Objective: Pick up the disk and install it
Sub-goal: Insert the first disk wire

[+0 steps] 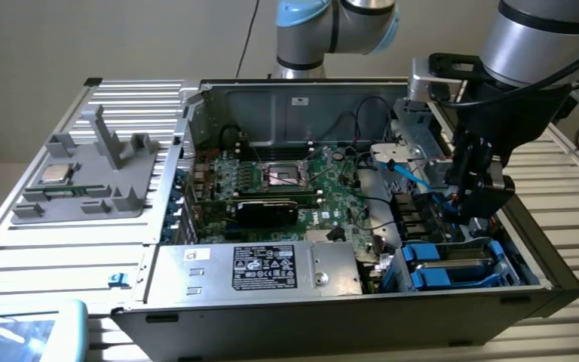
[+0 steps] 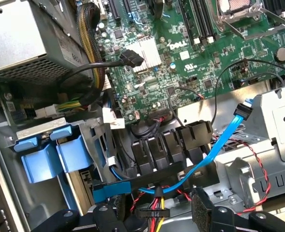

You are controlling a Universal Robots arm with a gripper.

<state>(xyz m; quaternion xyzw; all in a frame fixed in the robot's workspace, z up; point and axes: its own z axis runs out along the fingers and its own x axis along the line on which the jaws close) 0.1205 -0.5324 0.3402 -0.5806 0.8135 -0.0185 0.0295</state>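
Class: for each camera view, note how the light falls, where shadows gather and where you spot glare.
Exterior view: soft, even room light; a bright sheen on the silver arm; dark shadow inside the case beneath the tool. Wrist view: the motherboard is well lit, its small heatsink glares white, and the open tool sits in shadow.

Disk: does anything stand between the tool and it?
Yes, loosely: a blue cable and coloured wires run right under the open tool. The disk sits lower, beside them.
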